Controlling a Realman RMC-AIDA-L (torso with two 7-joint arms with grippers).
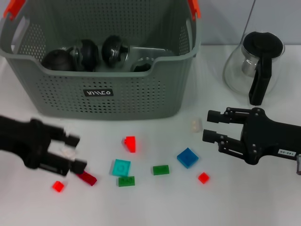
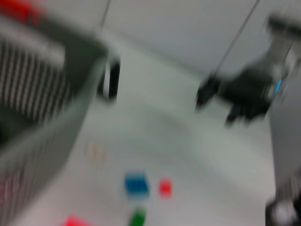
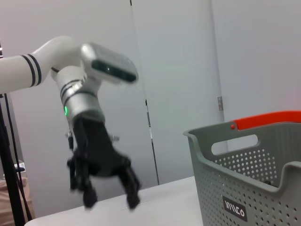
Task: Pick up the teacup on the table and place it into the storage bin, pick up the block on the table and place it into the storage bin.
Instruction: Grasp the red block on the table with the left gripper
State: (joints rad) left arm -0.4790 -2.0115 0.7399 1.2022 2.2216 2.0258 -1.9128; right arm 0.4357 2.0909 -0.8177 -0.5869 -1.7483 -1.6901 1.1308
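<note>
The grey perforated storage bin stands at the back left and holds dark round items. No teacup shows on the table. Several small blocks lie in front of the bin, among them a red block, a cyan block, a blue block and a cream block. My left gripper is open at the front left, with a white block seen between its fingers. Farther right, my right gripper is open and empty, just right of the cream block.
A glass teapot with a black lid and handle stands at the back right. Two green blocks and small red blocks lie near the front. The right wrist view shows the left gripper and the bin.
</note>
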